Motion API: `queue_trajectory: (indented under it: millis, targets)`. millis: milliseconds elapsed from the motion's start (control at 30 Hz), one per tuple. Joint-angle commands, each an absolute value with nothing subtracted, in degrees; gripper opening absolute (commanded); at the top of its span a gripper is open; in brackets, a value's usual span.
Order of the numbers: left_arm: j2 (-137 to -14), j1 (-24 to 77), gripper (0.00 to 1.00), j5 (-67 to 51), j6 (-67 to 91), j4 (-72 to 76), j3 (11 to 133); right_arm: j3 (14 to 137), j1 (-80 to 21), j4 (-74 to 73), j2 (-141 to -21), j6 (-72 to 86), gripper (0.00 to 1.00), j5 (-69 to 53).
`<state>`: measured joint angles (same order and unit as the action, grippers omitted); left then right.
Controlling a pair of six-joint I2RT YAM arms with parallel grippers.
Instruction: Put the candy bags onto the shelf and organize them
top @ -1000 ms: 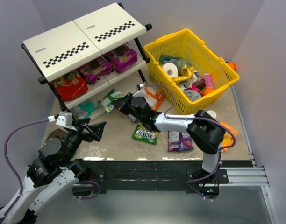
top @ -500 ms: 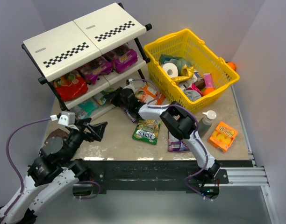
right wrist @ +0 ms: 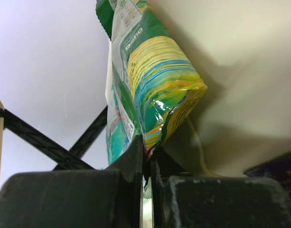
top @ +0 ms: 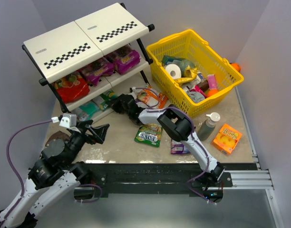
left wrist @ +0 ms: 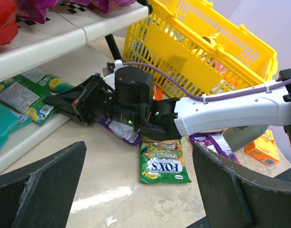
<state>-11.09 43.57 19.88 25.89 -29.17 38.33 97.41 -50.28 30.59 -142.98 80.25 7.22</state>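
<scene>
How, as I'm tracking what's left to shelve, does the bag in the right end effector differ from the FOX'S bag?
The held green bag is pinched by one edge in the right end effector at the shelf, lowest tier; the FOX'S bag lies flat on the table. The held green bag shows its label side, the FOX'S bag its logo front. Both are glossy green pouches.

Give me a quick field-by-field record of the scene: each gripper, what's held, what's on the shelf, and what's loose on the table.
Left gripper: open, empty, above the table
Right gripper: shut on green candy bag
Held bag position: at the lowest tier of the shelf
Middle tier: two magenta bags, one red bag
Loose on table: Fox's bag, purple bag
</scene>
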Motion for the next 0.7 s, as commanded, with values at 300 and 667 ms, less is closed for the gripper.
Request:
queue_trajectory:
  millis: [300,667]
  targets:
    - [-10.72,43.68,1.00,20.83,25.14,-27.33,38.14,99.41,-52.12,26.01,-140.98,86.40,0.01,15.55]
    - [-10.99,43.68,1.00,21.71,25.40,-27.77,38.23,98.53,-52.21,19.16,-137.56,84.56,0.57,14.06]
